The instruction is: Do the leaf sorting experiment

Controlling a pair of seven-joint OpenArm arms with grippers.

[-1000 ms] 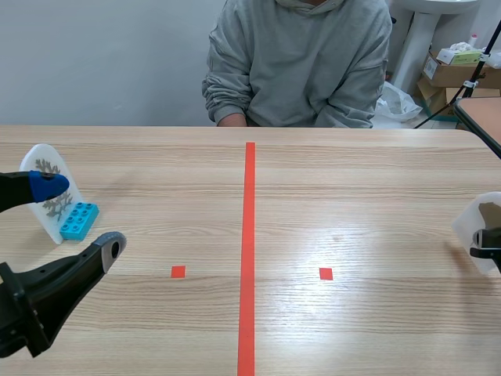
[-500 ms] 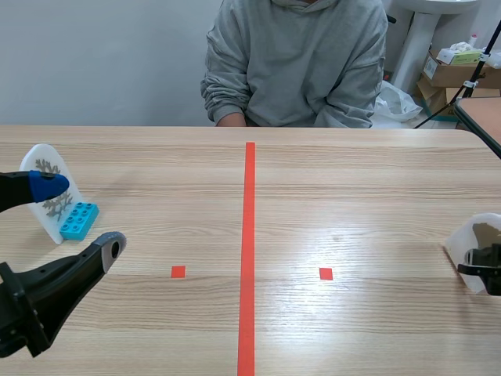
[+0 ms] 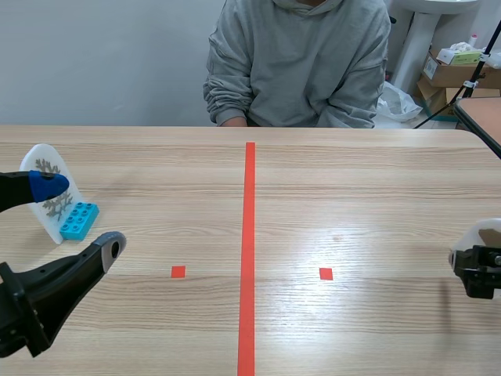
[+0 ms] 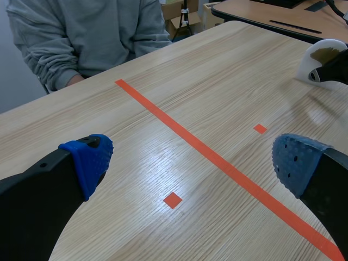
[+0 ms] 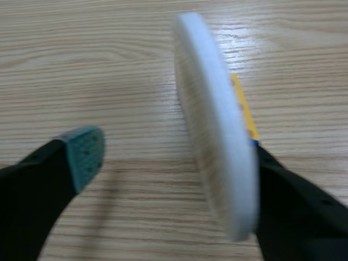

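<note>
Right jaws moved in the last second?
Yes. The right jaws moved toward the robot's side of the table: earlier they were a little beyond the red square, now about level with it.

A robot test lab is showing here: orange-red tape [image 3: 249, 235] is marking the wooden counter [image 3: 352, 180], a person [image 3: 297, 63] is sitting across it, cardboard boxes [image 3: 454, 72] are standing behind.

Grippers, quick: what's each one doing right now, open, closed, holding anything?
Left gripper: open, empty.
Right gripper: open; the white card stands between its fingers, against one only, not clamped.
</note>
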